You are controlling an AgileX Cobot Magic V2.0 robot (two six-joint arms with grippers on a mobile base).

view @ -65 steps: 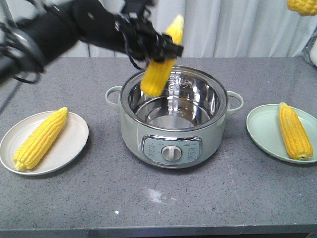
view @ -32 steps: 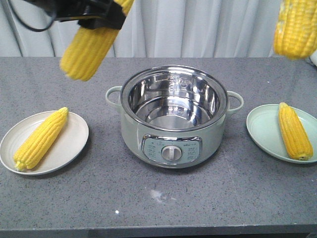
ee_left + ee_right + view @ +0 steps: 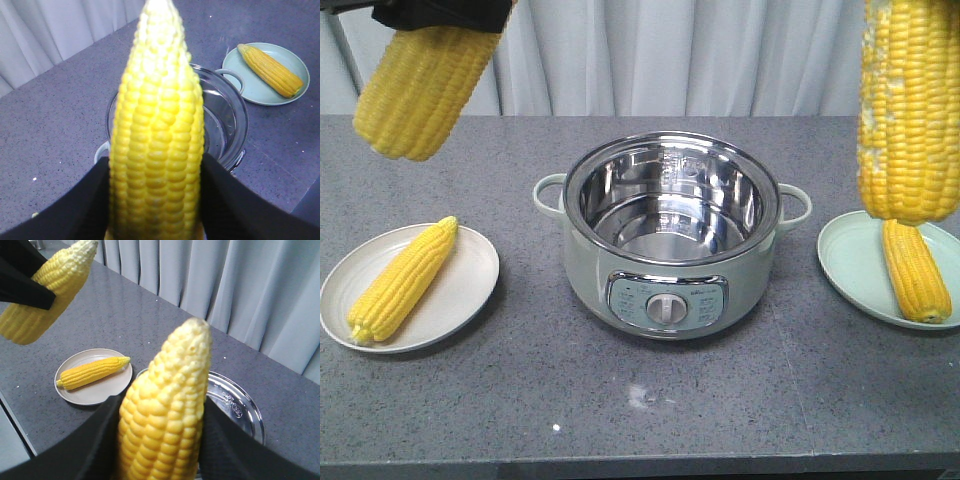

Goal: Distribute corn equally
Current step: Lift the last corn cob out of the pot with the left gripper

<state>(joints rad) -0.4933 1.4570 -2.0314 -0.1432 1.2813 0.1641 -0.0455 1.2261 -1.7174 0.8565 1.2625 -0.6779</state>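
Note:
My left gripper (image 3: pixel 157 200) is shut on a corn cob (image 3: pixel 420 85), holding it high above the beige plate (image 3: pixel 470 290), where another cob (image 3: pixel 402 278) lies. My right gripper (image 3: pixel 162 440) is shut on a cob (image 3: pixel 910 110) that hangs large at the right, over the green plate (image 3: pixel 845 260), which holds a fourth cob (image 3: pixel 915 270). In both wrist views the black fingers press the held cob's sides, pale tip pointing away. The right gripper itself is out of the front view.
A pale green electric pot (image 3: pixel 670 230) with a steel bowl stands open and empty at the middle of the grey counter, between the two plates. A white curtain hangs behind. The counter's front edge runs along the bottom of the front view.
The left arm carried its cob from over the pot leftward to above the beige plate. The right arm's cob came down from the top right corner over the green plate.

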